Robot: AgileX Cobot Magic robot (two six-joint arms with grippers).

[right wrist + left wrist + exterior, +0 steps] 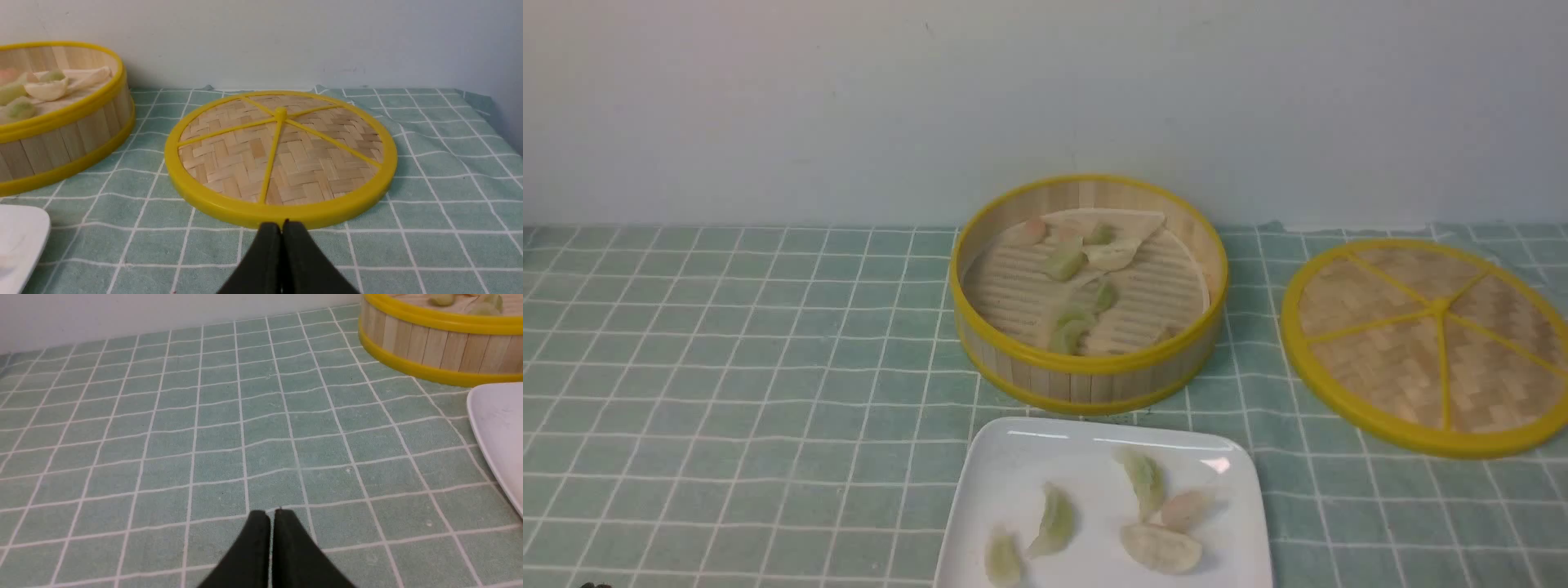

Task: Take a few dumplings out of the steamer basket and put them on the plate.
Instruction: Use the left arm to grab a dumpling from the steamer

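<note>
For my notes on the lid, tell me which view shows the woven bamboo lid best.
The right wrist view: the woven bamboo lid appears whole there, with its yellow rim, spokes and centre knob. The front view shows most of it, cut off at the picture's edge. The left wrist view doesn't show it.

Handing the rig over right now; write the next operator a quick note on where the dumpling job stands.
Left gripper: shut, nothing held.
Right gripper: shut, nothing held.
Steamer basket: behind the plate, several dumplings inside.
Plate: in front of the basket, five dumplings on it: three green, one pinkish, one whitish.
Woven lid: off, on the cloth right of the basket.
Done: a few dumplings are on the plate.
Left: probably nothing, unless more are wanted.
</note>
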